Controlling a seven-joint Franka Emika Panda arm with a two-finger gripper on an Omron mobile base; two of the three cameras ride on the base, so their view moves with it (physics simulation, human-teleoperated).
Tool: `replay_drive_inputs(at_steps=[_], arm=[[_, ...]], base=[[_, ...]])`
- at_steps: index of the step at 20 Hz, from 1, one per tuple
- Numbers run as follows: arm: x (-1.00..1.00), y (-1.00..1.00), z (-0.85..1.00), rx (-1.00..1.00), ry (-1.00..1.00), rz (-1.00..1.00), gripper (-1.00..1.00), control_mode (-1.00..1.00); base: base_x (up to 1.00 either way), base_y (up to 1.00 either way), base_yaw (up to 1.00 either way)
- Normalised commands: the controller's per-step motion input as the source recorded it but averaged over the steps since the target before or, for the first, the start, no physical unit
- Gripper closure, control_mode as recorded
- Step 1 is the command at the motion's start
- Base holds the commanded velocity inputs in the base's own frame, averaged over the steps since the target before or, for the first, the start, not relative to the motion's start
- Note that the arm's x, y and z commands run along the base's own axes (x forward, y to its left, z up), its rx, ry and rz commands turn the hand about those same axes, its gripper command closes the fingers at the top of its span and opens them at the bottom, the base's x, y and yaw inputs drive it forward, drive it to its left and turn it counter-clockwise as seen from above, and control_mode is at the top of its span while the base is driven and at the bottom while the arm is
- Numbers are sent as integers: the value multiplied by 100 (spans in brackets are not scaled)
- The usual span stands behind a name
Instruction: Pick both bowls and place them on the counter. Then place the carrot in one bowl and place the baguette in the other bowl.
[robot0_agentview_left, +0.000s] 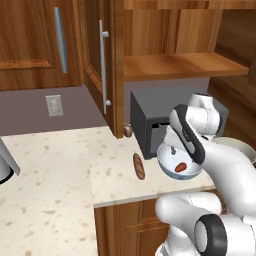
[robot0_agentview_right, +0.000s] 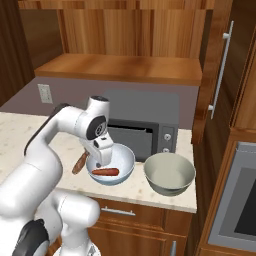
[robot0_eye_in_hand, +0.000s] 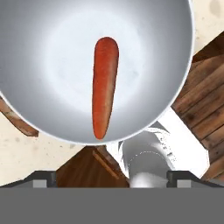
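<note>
While the carrot (robot0_eye_in_hand: 105, 85) lies loose in the blue bowl (robot0_agentview_right: 110, 165), the coming move turns on the baguette (robot0_agentview_left: 138, 166).

Hand: gripper (robot0_agentview_right: 101, 159) hangs over the blue bowl, jaws spread wide, nothing between them.
Carrot: flat on the bowl floor, clear of the fingers; this half of the task looks done.
Baguette: on the counter (robot0_agentview_left: 60, 170), just beside the blue bowl on the robot's left; part hidden behind the arm in the right base view.
Baguette axis: runs front to back on the counter, roughly toward the microwave (robot0_agentview_right: 145, 131), so the jaws would need to span it crosswise.
Green bowl (robot0_agentview_right: 169, 173): on the counter at the blue bowl's right, the two rims close together; it sits on the far side from the baguette.
In the way: the blue bowl stands between baguette and green bowl, so the loaf likely must be carried over its rim; the microwave front is close behind.
</note>
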Motion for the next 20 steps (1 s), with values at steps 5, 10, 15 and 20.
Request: replay_drive_inputs(at_steps=[5, 10, 15, 20], arm=[[-30, 49, 25, -8, -6, 0, -100, -100], [-17, 58, 11, -12, -11, 0, -100, -100], [-5, 58, 0, -12, -15, 0, -100, -100], [3, 47, -8, -7, -5, 0, -100, -100]], base=[[0, 0, 0], [0, 0, 0], [0, 0, 0], [0, 0, 0]])
